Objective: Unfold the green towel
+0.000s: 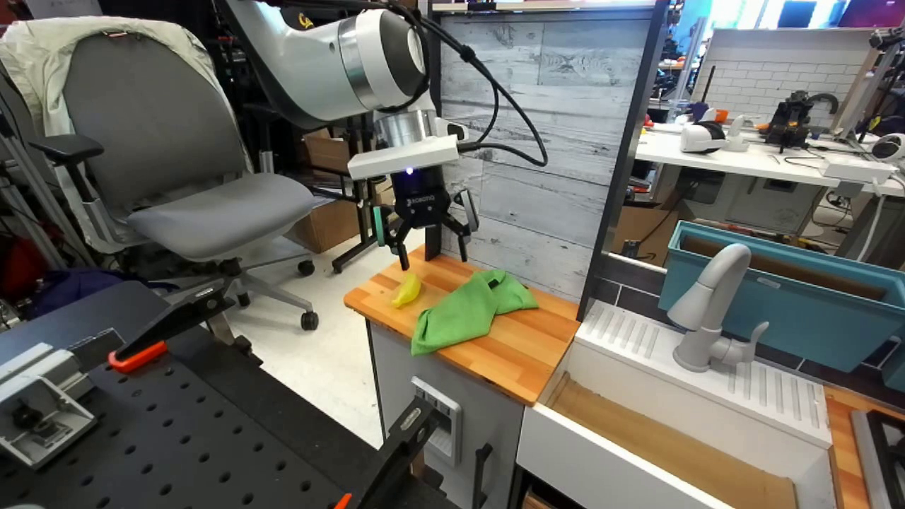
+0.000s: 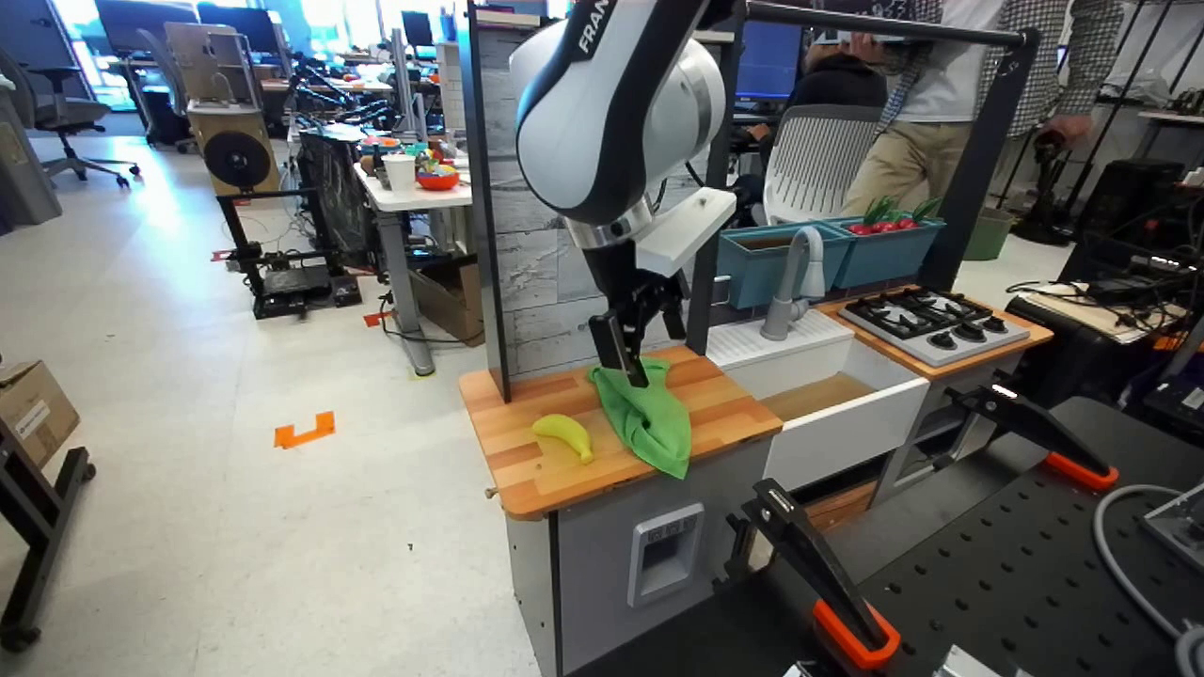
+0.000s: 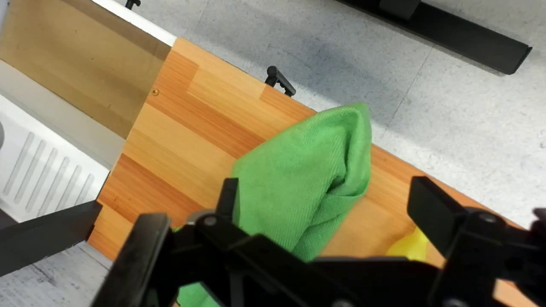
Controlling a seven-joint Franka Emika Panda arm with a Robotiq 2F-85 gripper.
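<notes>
The green towel lies folded and crumpled on the wooden counter. It shows in both exterior views (image 1: 459, 318) (image 2: 651, 423) and in the wrist view (image 3: 290, 179). One corner reaches the counter's front edge, with a loose fold there. My gripper is open and empty, its fingers wide apart. It hangs above the counter over the towel and the banana, apart from both, in both exterior views (image 1: 434, 261) (image 2: 658, 357). In the wrist view the gripper (image 3: 325, 184) has its left finger over the towel and its right finger beside the banana. The gripper hides part of the towel there.
A yellow banana (image 1: 406, 290) lies beside the towel, and it also shows in an exterior view (image 2: 564, 432). The wooden counter (image 1: 530, 346) borders a white sink (image 1: 601, 438) with a grey faucet (image 1: 714, 311). A grey wood-look panel (image 1: 537, 155) stands behind the counter.
</notes>
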